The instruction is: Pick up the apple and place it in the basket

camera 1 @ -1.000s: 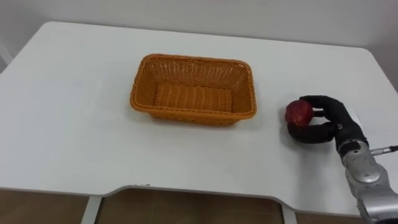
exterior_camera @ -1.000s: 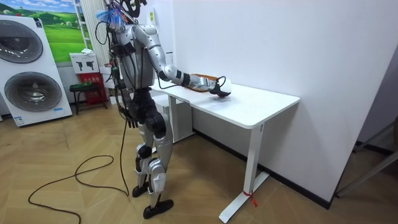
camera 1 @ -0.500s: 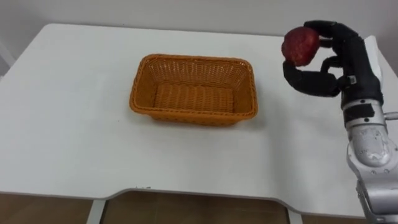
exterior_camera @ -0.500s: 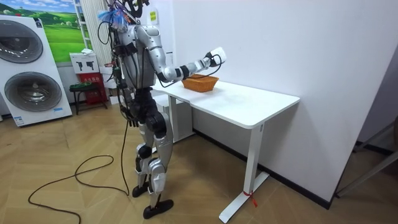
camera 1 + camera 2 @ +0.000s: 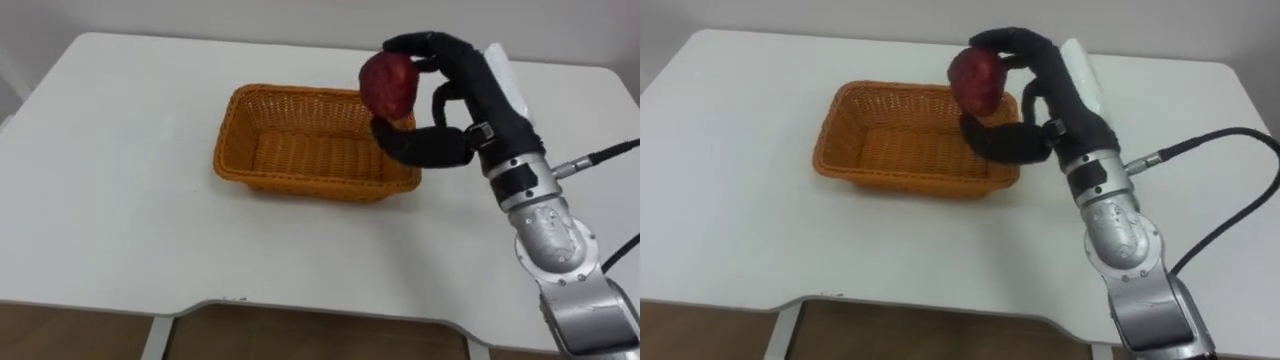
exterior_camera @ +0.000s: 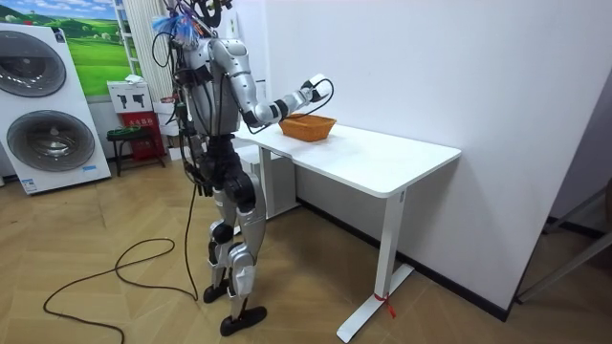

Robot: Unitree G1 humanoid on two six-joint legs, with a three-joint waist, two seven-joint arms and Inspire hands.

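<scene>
While the robot stands upright at the end of the white table on the room view's left, its right arm is stretched out over the tabletop with the forearm angled upward, so the right hand sits raised above the orange wicker basket. In the left eye view the arm comes in from the lower right corner, silver forearm running up and to the left until it meets the black hand in the upper middle-right of the frame. The hand's got the red apple properly gripped: fingers hooked over the top of it, thumb curled in underneath, palm facing left toward the basket. The apple's up in the air, touching nothing but the hand, and it lines up with the basket's right end, roughly over the far right corner as best I can tell from this angle. The basket sits flat in the middle of the frame with its long side running left to right, woven bottom in plain sight. Over at the far left of the room view there are white washing machines behind the robot.
</scene>
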